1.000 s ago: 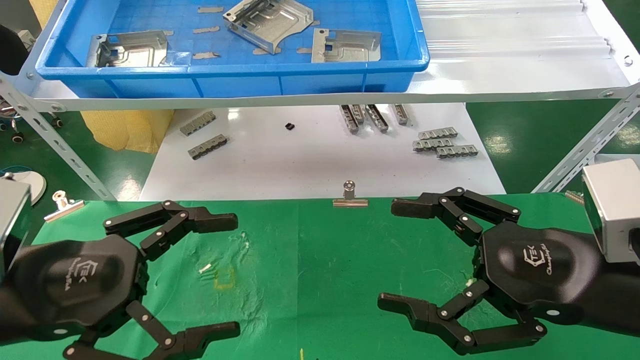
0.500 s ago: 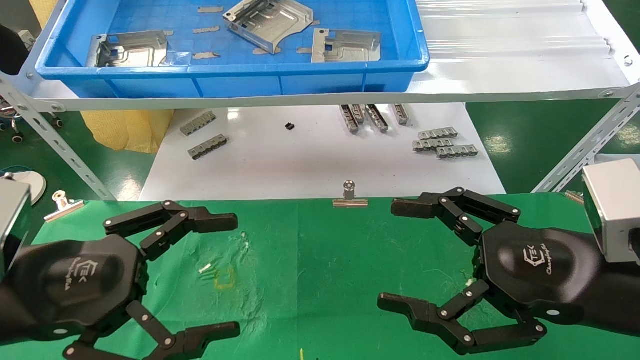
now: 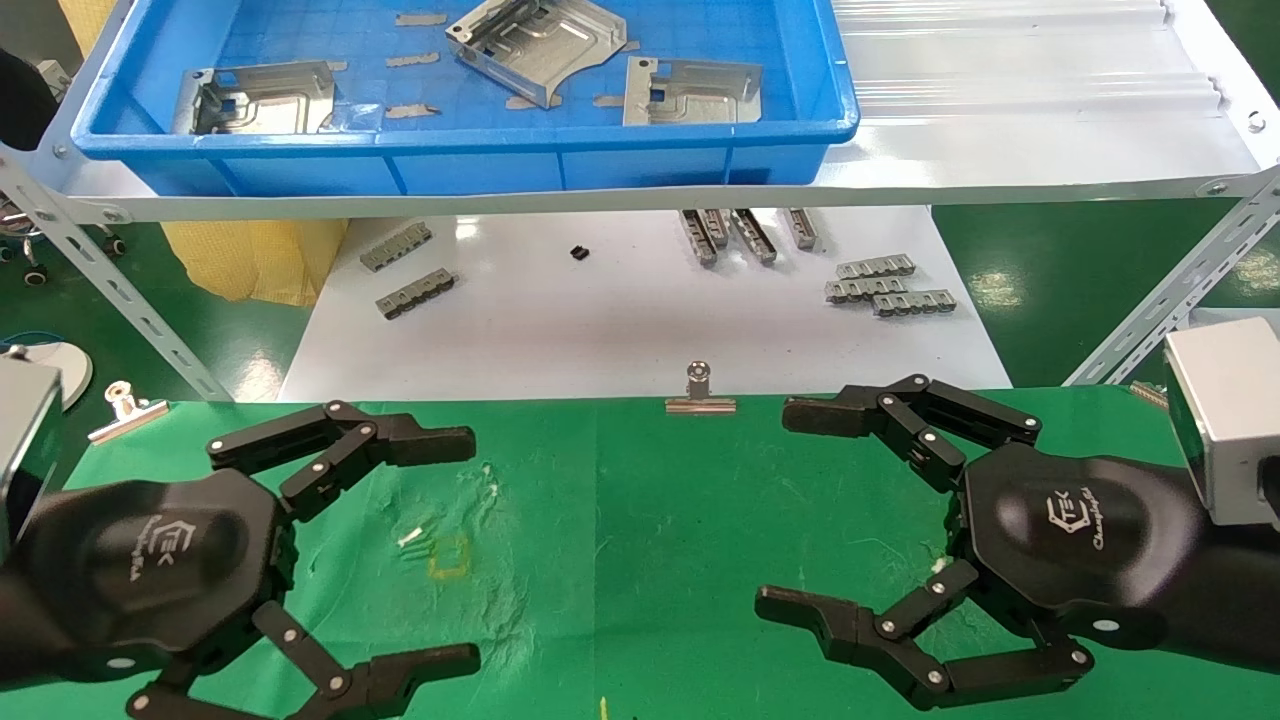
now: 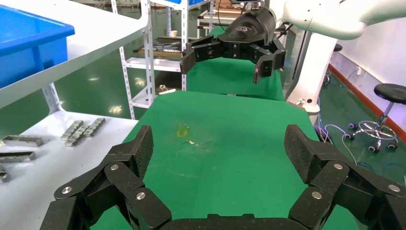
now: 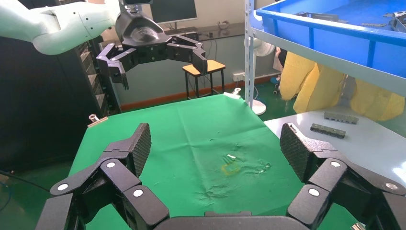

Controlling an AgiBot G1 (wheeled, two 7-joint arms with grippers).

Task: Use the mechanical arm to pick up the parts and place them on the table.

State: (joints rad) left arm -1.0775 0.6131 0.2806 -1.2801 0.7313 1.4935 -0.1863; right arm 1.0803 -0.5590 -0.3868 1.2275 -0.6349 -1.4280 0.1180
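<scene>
Three silvery stamped plates lie in the blue tray [image 3: 480,165] on the raised shelf: one at the left [image 3: 262,97], one tilted in the middle [image 3: 535,42], one at the right [image 3: 692,92]. My left gripper [image 3: 455,550] hovers open and empty over the left of the green table [image 3: 640,520]. My right gripper [image 3: 790,510] hovers open and empty over its right side. The two face each other. In the left wrist view my left gripper [image 4: 218,143] is open over bare cloth. In the right wrist view my right gripper [image 5: 215,143] is open too.
A glossy white board [image 3: 600,320] below the shelf holds several small grey slotted bars [image 3: 885,285]. A silver binder clip [image 3: 700,392] sits at the cloth's far edge, another [image 3: 125,408] at the left. Slanted metal shelf struts [image 3: 100,270] stand at both sides.
</scene>
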